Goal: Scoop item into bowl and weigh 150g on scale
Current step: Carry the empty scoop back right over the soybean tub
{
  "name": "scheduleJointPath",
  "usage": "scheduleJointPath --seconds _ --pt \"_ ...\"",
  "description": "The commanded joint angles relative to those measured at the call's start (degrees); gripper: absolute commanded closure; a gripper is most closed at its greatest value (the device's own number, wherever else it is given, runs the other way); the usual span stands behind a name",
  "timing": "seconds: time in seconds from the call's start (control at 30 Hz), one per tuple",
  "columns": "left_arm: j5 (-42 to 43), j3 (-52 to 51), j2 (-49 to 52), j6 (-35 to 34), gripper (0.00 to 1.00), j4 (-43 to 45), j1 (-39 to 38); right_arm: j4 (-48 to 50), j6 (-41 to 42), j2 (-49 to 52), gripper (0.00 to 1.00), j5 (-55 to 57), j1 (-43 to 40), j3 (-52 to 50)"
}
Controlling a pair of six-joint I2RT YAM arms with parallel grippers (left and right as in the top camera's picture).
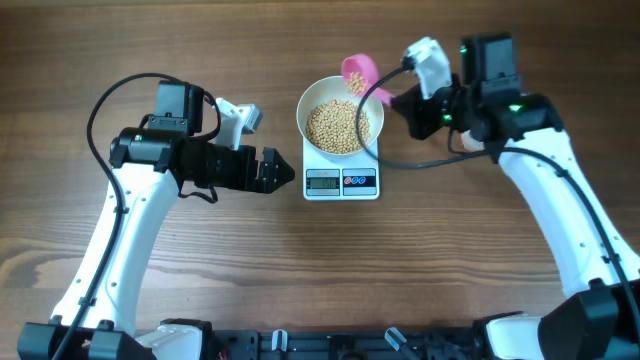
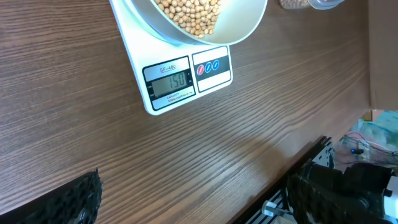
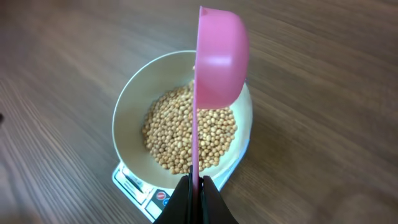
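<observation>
Many round tan beans (image 1: 343, 127) fill our smooth white bowl (image 3: 130, 118) on the flat white square scale (image 2: 180, 81); our right gripper (image 3: 196, 186) pinches a pink plastic scoop (image 3: 219, 56), our left gripper (image 1: 288, 172) gapes.

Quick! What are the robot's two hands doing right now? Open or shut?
Left gripper: open, holding nothing.
Right gripper: shut on the pink scoop, above the bowl.

We see a pink plastic scoop (image 3: 221, 56) turned on edge, its rounded back facing us and its thin handle running down the frame. Below it we see the brown wood-grain table (image 1: 430, 270).
</observation>
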Motion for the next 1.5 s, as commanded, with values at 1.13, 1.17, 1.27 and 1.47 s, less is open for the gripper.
scheduleJointPath --seconds 1.13,1.17,1.27,1.47 --pt "1.05 -0.57 0.0 1.14 0.0 0.11 0.24 -4.2 11.32 -0.9 0.96 -21.42 -36.2 0.44" --pt "1.05 -0.57 0.0 1.14 0.0 0.11 0.24 -5.38 10.38 -0.9 0.96 -19.93 -36.85 0.44" --pt "1.05 -0.57 0.0 1.14 0.0 0.11 0.24 -8.83 6.29 -0.9 0.96 -16.59 -38.4 0.44" --pt "1.05 -0.57 0.0 1.14 0.0 0.11 0.24 -11.52 2.6 -0.9 0.96 -13.84 -40.85 0.44"
